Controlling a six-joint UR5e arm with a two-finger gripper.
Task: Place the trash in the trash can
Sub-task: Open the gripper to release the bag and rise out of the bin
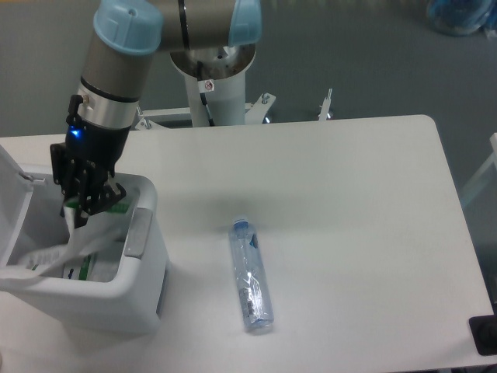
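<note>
Gripper (75, 214) clamped on white pouch (58, 252) over open trash can (144, 303) at table's (349, 194) left edge, bottle (251, 277) mid-table, front.

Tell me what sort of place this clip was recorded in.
Probably a robotics lab or test cell, not a home. The arm stands on a white pedestal behind a plain white table, over grey floor. On the table are only a trash can and a bottle, staged.

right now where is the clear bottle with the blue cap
The clear bluish plastic bottle lies on the white table, lower centre, right of the white rectangular bin.
</note>
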